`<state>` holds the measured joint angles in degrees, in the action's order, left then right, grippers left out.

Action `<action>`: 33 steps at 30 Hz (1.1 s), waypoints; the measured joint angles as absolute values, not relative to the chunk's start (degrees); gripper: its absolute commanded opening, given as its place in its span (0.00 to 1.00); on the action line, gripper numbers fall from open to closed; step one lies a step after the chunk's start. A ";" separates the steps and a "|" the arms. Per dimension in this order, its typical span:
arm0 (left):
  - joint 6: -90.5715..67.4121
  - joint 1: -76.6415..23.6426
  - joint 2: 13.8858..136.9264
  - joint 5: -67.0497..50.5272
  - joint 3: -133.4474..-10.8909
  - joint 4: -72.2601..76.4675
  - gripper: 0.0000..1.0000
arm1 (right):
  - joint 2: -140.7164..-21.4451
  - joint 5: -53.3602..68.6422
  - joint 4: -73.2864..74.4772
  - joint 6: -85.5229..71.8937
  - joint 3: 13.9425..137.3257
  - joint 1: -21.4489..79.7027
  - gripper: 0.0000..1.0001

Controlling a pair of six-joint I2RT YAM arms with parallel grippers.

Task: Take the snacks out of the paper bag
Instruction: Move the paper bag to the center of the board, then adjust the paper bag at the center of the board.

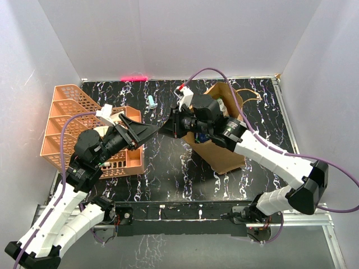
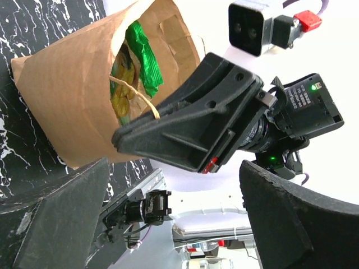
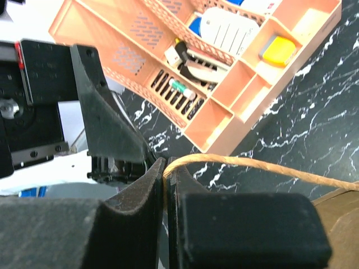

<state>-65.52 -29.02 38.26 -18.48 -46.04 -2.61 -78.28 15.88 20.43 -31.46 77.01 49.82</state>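
**Handle pinched, bag mouth tipped toward our left arm**

Our right pincer [image 3: 166, 168] is pressed together on the twisted handle [image 3: 252, 163] of the paper bag [image 1: 224, 157], which sits right of centre on the worktop [image 1: 168, 174]. The bag's long axis rises off the worktop. Its mouth tilts toward our left pincer [image 2: 174, 168], spread wide just beside the right one. Green snacks [image 2: 143, 56] show inside the mouth. An orange lattice tray [image 1: 67, 123] lies at left.

Nothing can be read: the only lettering is tiny white print on the black camera housing [image 2: 307, 103], too small to make out, and the green snack packet [image 2: 143, 59] in the paper bag [image 2: 67, 95] shows no legible print.
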 measured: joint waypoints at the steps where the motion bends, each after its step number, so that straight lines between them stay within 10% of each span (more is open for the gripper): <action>1: -65.67 -29.02 38.26 -18.48 -46.04 -2.35 0.97 | -78.83 15.55 19.94 -31.73 77.56 49.76 0.07; 7: -65.82 -29.02 38.54 -18.15 -46.19 -1.69 0.97 | -81.73 14.83 18.09 -32.49 82.39 49.74 0.10; 21: -61.30 -29.02 46.09 -19.75 -52.75 -3.49 0.96 | -64.29 -2.50 24.58 -30.02 76.23 50.02 0.95; 33: -57.78 -29.02 58.11 -29.47 -56.62 1.74 0.89 | -48.18 -14.61 40.93 -30.55 76.51 50.04 0.98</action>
